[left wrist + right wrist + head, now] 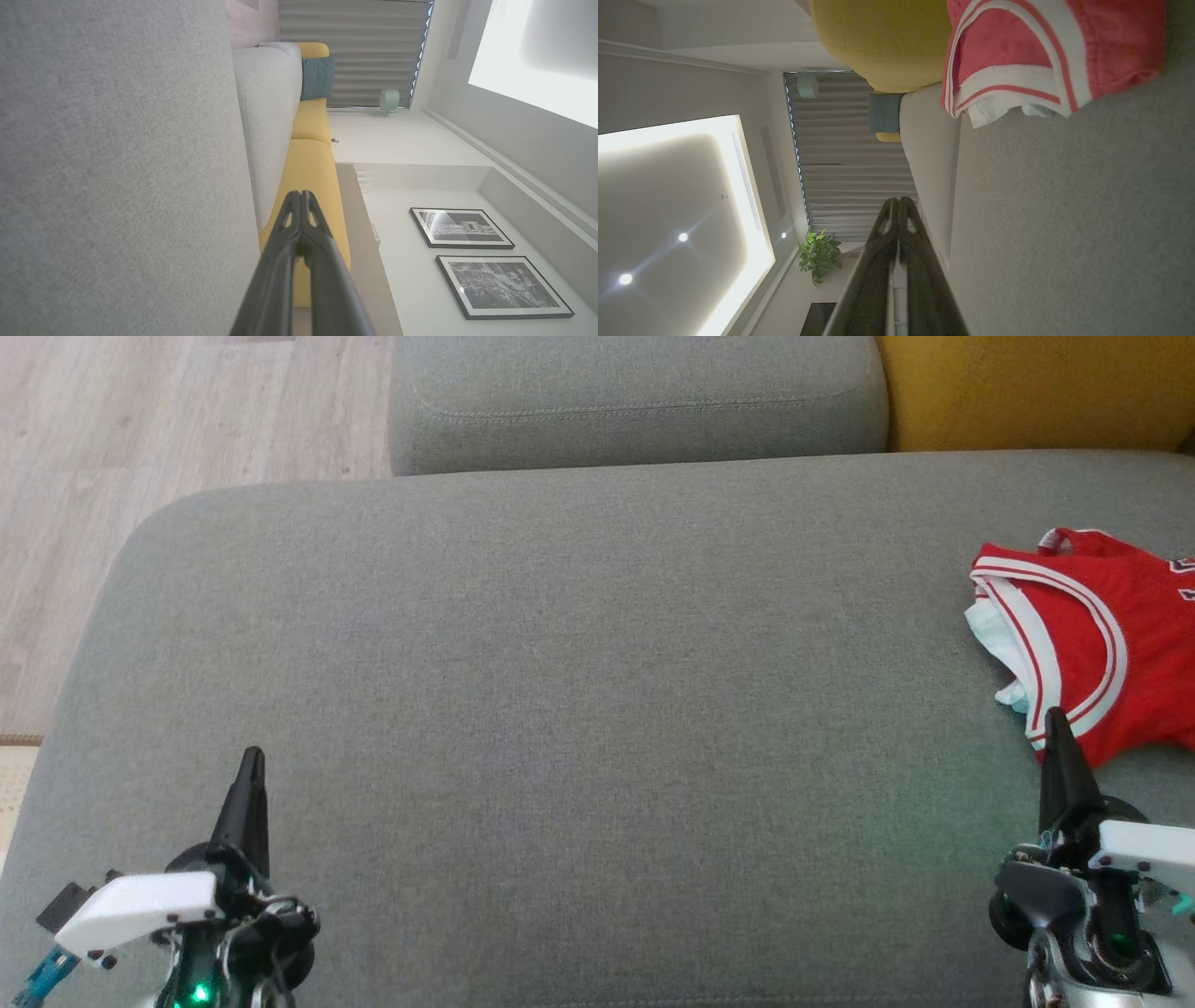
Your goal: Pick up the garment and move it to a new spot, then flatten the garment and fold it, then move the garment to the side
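Note:
The garment point(1092, 635) is a red jersey with white and red trim, lying crumpled at the right edge of the grey sofa seat point(560, 691). The right wrist view shows the garment point(1045, 51) ahead on the grey fabric. My right gripper point(1055, 717) is shut with nothing in it, its tip just short of the jersey's near hem. Low at the left over the seat my left gripper point(252, 756) is shut and empty, far from the garment. Both pairs of dark fingers meet at their tips in the wrist views, left gripper point(301, 193) and right gripper point(898, 200).
A grey back cushion point(635, 401) lies beyond the seat, with a yellow cushion point(1036, 387) at the back right. Wooden floor point(140, 448) lies off the seat's left edge. A wide stretch of bare grey fabric spreads between the two grippers.

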`<state>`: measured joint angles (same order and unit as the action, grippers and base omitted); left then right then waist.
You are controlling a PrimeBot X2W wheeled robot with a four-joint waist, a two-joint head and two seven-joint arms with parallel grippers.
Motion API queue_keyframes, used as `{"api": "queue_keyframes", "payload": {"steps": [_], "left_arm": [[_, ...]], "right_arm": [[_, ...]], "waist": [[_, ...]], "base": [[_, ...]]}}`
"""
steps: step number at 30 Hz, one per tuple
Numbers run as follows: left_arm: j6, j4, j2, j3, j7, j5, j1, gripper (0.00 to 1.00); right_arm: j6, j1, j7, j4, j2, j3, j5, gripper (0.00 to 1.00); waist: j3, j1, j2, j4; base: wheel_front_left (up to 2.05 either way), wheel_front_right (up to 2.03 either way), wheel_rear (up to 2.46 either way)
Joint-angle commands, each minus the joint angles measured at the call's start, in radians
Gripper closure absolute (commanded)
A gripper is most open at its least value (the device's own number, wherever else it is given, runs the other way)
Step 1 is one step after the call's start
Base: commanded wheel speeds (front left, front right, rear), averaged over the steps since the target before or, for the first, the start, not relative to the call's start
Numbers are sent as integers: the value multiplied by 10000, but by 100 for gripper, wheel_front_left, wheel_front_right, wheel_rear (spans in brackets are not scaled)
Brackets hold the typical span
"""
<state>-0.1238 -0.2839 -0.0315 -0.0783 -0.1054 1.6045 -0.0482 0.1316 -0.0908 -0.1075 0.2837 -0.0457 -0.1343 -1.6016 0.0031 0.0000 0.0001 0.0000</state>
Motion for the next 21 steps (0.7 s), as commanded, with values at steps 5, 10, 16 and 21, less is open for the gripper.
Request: {"api": "queue_keyframes", "payload": {"steps": [5,10,16,21], "left_arm": [[-69,384,-187,-355,-79,41,-600,100],[-69,384,-187,-355,-79,42,-600,100],[-69,385,-187,-354,-78,42,-599,100],[-69,385,-187,-354,-78,42,-599,100]], "right_arm": [[-9,-171,-58,-389,-45,205,-70,100],[-9,-171,-58,-389,-45,205,-70,100],[-9,-171,-58,-389,-45,205,-70,100],[-9,-171,-58,-389,-45,205,-70,100]], "waist": [[0,0,-1,0],[0,0,-1,0],[0,0,-1,0],[0,0,-1,0]], "base": [[0,0,0],[0,0,0],[0,0,0],[0,0,0]]}}
